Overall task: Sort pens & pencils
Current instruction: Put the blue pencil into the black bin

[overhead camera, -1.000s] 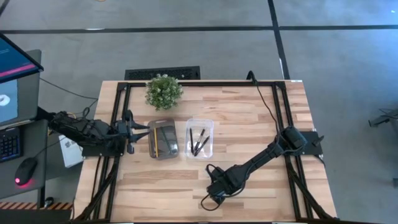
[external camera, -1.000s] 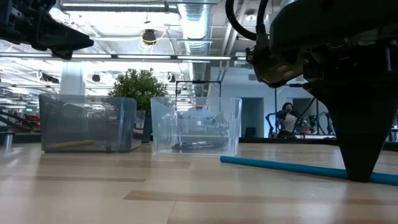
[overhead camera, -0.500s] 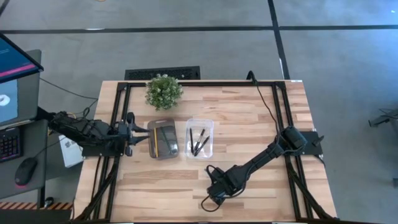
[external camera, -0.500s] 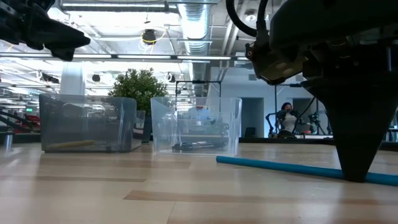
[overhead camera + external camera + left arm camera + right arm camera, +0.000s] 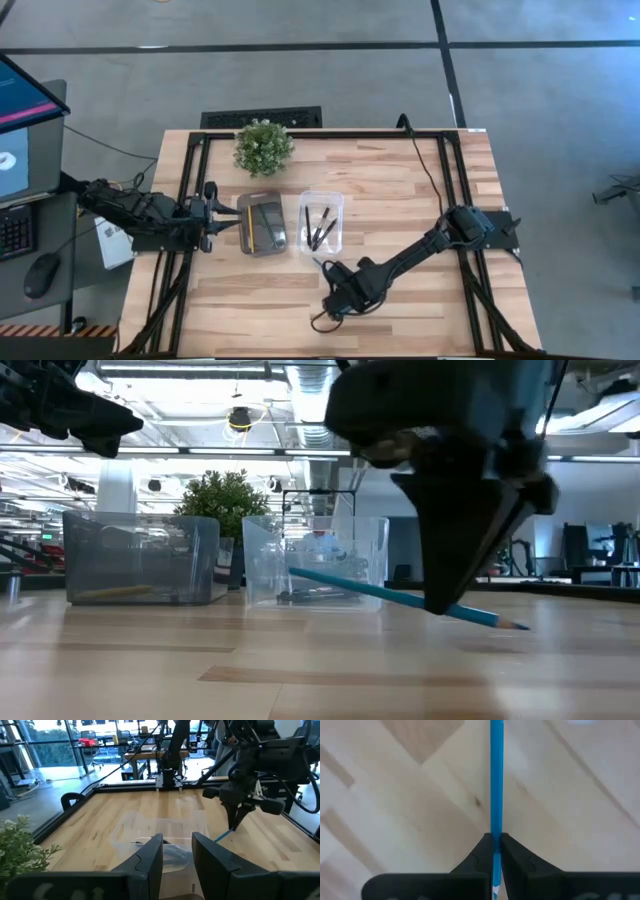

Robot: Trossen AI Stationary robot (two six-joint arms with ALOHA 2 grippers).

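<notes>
My right claw (image 5: 493, 845) is pinched shut on the blue pencil (image 5: 496, 775), and in the low view the pencil hangs clear of the table (image 5: 430, 170), tilted, with its sharpened tip lowest and its other end pointing up toward the boxes. From above, that claw sits over the near middle of the table, just near of the clear box (image 5: 322, 222).

The pencil looks light and stiff, so I judge it needs little squeeze. But it is thin, round and smooth, and it could roll or swivel between my fingers (image 5: 482, 852). I seem to hold it nearer the tip than the middle, with a long length sticking out ahead. A grip closer to the middle would likely carry steadier. The tip is the fragile part, so I would keep it off the wood.

The pens (image 5: 318, 228) lie in the clear box. The grey box (image 5: 262, 224) to its left holds a yellow pencil (image 5: 251, 226), so I judge this blue one belongs there.

My left claw (image 5: 176, 855) waits at the table's left edge beside the grey box, fingers apart, holding nothing.
</notes>
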